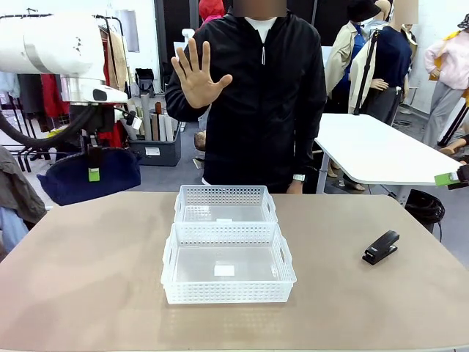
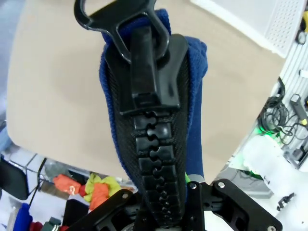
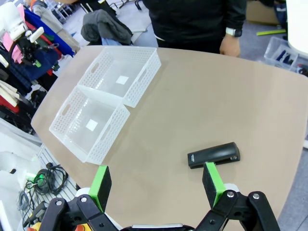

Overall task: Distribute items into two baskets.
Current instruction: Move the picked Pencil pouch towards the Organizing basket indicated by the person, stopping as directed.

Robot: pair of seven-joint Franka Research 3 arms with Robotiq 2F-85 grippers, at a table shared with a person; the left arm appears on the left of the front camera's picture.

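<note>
My left claw [image 1: 94,173] is clamping shut on the navy blue soft fabric pouch [image 1: 88,185], which is hanging in the air beyond the left far corner of the beige counter [image 1: 80,279], well apart from everything else. In the left wrist view I am pinching the pouch along its black zipper [image 2: 154,144], with the ring pull [image 2: 113,19] at the end away from me. The pouch is sagging on both sides of my grip, so I am judging it to be light, floppy and likely to swing. The zipper band seems to be its stiffest part and the sensible place to hold it. It could drape over a rim when lowered.

Across the counter, a person is raising an open hand [image 1: 196,73], palm toward me.

In the middle, the two white perforated plastic baskets are sitting touching, the far one [image 1: 223,193] behind the near one [image 1: 227,293], each holding nothing but a small label.

To the right, the small black stapler [image 1: 381,247] is lying flat on the counter, apart from the baskets. I am expecting it to be hard, rigid, dense for its size and smooth enough to slip. Taking it across its narrow sides near the middle looks safest. My right claw [image 3: 156,185] is hovering off to the right of it with jaws spread wide, holding nothing.
</note>
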